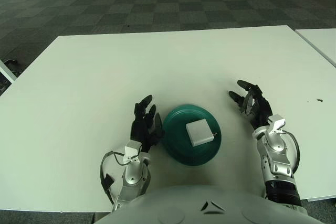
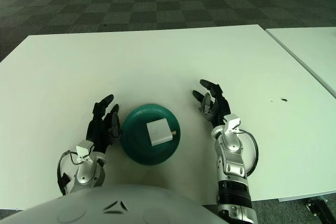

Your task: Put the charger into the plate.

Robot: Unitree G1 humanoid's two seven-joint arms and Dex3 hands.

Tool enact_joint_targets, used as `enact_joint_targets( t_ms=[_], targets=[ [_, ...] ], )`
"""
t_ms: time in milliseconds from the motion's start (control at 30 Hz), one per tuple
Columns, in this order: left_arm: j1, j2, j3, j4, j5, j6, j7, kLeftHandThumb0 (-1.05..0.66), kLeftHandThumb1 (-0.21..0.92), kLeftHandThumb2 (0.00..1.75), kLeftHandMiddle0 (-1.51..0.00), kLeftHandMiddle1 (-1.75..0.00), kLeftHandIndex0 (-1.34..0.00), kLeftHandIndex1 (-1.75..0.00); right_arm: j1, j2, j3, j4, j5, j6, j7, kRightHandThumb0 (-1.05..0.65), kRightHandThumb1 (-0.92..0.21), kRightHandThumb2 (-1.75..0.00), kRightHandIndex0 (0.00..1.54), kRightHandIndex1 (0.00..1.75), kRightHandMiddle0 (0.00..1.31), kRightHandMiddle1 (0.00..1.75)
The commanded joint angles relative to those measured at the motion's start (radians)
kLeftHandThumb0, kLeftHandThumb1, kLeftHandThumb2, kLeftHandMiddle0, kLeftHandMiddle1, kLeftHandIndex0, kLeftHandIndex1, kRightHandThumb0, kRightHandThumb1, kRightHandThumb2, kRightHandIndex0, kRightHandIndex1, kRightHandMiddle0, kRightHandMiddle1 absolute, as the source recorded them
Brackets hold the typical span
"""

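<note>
Charger point(image 1: 199, 132) lies in plate point(image 1: 176, 129); left hand point(image 1: 144, 124) and right hand point(image 1: 252, 102) flank it, fingers spread, empty.

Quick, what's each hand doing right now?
Left hand: open, empty, left of the green plate.
Right hand: open, empty, right of it.

the white table point(image 1: 157, 61) lies bare across its whole far half and out to both side edges, so a hand could sweep there without meeting anything. the only things rising from it sit near the front edge: the green plate point(image 1: 178, 148) with the white charger point(image 1: 199, 132) lying in it. the left hand point(image 1: 144, 127) shows just beside the plate's left rim, closing that side. the right hand point(image 1: 253, 104), fingers spread and holding nothing, shows well apart to the plate's right, with a bare strip of table between. approach from above the plate is unblocked.
</note>
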Motion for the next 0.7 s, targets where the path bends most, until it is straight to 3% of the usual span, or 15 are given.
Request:
enact_joint_targets(
  t_ms=[0,133,267,667],
  targets=[
    [0.028,-0.001,0.008,0.004,-0.006,0.033,-0.01,-0.81,0.92,0.98,-0.29,0.0,0.0,-0.7,0.059,0.036,0.03,-0.008,0.001,-0.009,-0.007,-0.87,-0.92,-0.81,0.71,0.14,0.18,0.86],
    [0.036,-0.001,0.008,-0.006,-0.008,0.033,-0.018,-0.8,0.92,0.97,-0.3,0.0,0.0,-0.7,0.117,0.074,0.086,-0.006,-0.038,-0.047,-0.024,-0.87,-0.92,-0.8,0.7,0.13,0.18,0.86],
    [0.041,-0.005,0.009,-0.011,-0.012,0.035,-0.024,-0.79,0.92,0.96,-0.31,-0.01,0.0,-0.7,0.159,0.078,0.126,-0.036,-0.052,-0.03,-0.024,-0.87,-0.92,-0.81,0.69,0.13,0.17,0.86],
    [0.059,-0.006,0.001,-0.041,0.011,0.062,-0.021,-0.81,0.92,0.96,-0.27,0.0,0.0,-0.62,0.196,0.148,0.182,-0.05,-0.065,-0.009,-0.109,-0.87,-0.92,-0.84,0.58,0.07,0.09,0.83]
  ],
)
